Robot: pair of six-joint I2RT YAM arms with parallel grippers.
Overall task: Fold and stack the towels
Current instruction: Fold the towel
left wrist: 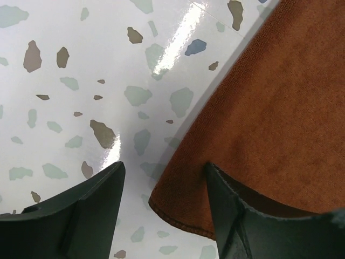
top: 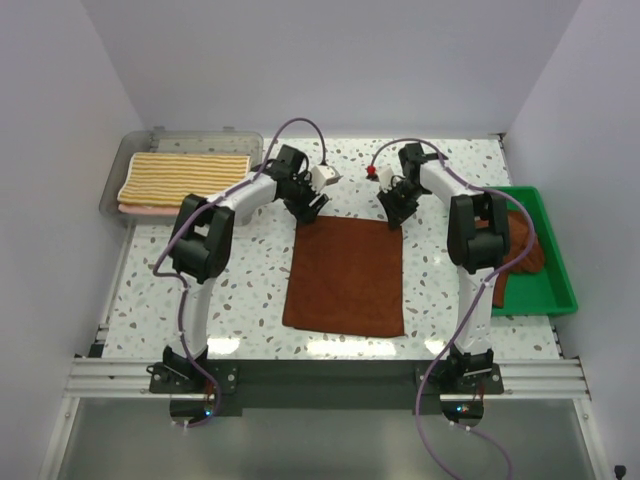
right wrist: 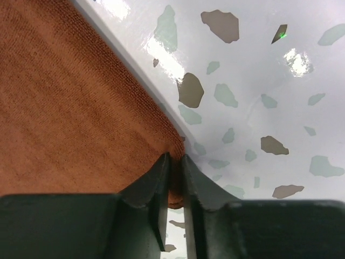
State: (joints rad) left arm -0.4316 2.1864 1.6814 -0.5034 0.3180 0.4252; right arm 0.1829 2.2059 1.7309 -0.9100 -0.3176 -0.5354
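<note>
A rust-brown towel (top: 346,277) lies flat on the speckled table. My left gripper (top: 306,213) is open at the towel's far left corner; in the left wrist view the corner (left wrist: 183,208) lies between the spread fingers (left wrist: 91,205), one finger resting over the cloth. My right gripper (top: 393,216) is shut on the towel's far right corner; in the right wrist view the fingers (right wrist: 153,186) pinch the corner (right wrist: 176,197). A folded yellow-striped towel (top: 186,177) lies in the clear bin at the far left. More brown towels (top: 520,250) lie in the green tray.
The clear bin (top: 125,160) stands at the far left corner of the table. The green tray (top: 550,290) stands at the right edge. White walls close in the back and both sides.
</note>
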